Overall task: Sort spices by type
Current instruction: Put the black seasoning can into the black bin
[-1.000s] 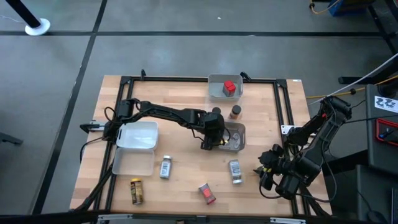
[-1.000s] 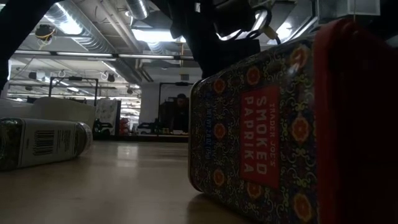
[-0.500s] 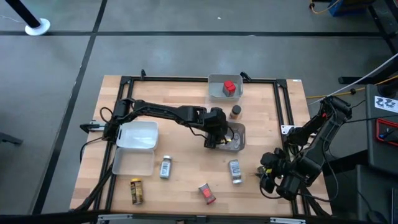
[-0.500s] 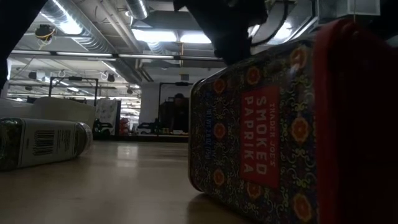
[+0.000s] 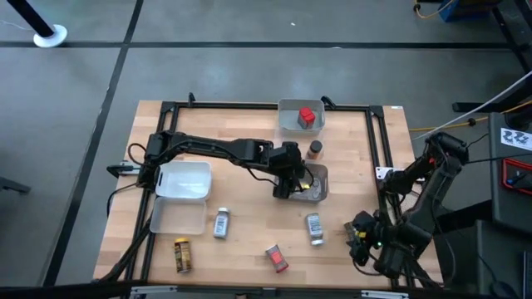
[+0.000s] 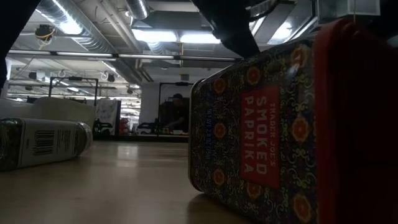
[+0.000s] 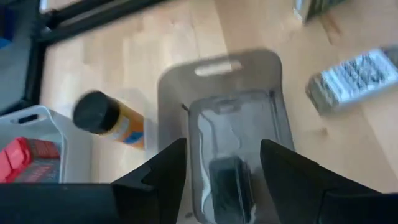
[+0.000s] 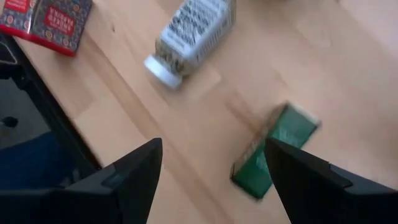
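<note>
Overhead, left gripper [image 5: 293, 188] spread above clear tray [image 5: 318, 187], wrist view reveals dark jar [image 7: 227, 177] inside.

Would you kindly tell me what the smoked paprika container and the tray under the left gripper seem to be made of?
The smoked paprika container looks like printed metal tin: glossy patterned sides, rounded edges. The tray under the left gripper seems thin clear moulded plastic, slightly smoky, wood showing through.

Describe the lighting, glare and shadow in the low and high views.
Low view: bright ceiling lights glare from behind, leaving the smoked paprika tin and the lying jar dim and backlit. High view: even light across the wooden table, with no harsh glare on it.
</note>
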Robot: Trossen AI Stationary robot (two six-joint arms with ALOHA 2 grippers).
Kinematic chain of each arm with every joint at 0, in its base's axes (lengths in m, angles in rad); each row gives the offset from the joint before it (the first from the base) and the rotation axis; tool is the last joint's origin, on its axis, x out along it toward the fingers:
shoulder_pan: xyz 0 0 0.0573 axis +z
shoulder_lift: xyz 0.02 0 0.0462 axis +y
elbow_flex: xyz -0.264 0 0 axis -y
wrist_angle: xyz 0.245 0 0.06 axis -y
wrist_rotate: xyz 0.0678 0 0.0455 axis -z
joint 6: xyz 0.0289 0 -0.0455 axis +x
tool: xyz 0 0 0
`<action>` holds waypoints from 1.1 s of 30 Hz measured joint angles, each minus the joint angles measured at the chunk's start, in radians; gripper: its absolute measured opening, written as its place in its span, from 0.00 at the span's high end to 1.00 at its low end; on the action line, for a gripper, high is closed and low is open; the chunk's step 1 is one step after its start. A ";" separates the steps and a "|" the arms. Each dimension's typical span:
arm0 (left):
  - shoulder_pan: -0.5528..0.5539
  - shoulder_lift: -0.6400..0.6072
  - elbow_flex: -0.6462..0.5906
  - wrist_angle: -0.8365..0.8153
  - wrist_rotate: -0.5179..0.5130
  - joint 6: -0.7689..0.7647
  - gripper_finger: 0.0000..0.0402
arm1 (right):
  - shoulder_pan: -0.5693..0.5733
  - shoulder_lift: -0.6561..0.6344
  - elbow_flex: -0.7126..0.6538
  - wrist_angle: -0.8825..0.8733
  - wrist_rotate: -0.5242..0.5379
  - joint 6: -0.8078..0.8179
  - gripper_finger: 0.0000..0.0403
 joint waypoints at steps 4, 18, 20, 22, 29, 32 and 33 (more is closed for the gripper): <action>-0.010 0.004 -0.003 -0.032 0.000 0.003 0.53 | 0.100 0.031 0.000 -0.002 0.045 0.173 0.29; -0.020 0.004 -0.003 -0.030 0.000 -0.077 0.53 | 0.182 0.280 0.000 -0.028 -0.041 0.398 0.29; -0.020 0.004 -0.003 -0.030 0.000 -0.091 0.53 | 0.182 0.306 0.000 -0.036 -0.026 0.397 0.29; -0.020 0.004 -0.003 -0.030 0.000 -0.099 0.53 | 0.181 0.327 0.000 -0.029 -0.003 0.405 0.29; -0.020 0.004 -0.003 -0.030 0.000 -0.100 0.53 | 0.181 0.400 0.000 -0.020 0.017 0.454 0.29; -0.020 0.004 -0.003 -0.029 0.000 -0.100 0.53 | 0.181 0.431 0.000 -0.021 0.029 0.456 0.29; -0.020 0.004 -0.003 -0.030 0.000 -0.100 0.53 | 0.181 0.440 0.000 -0.021 0.036 0.457 0.29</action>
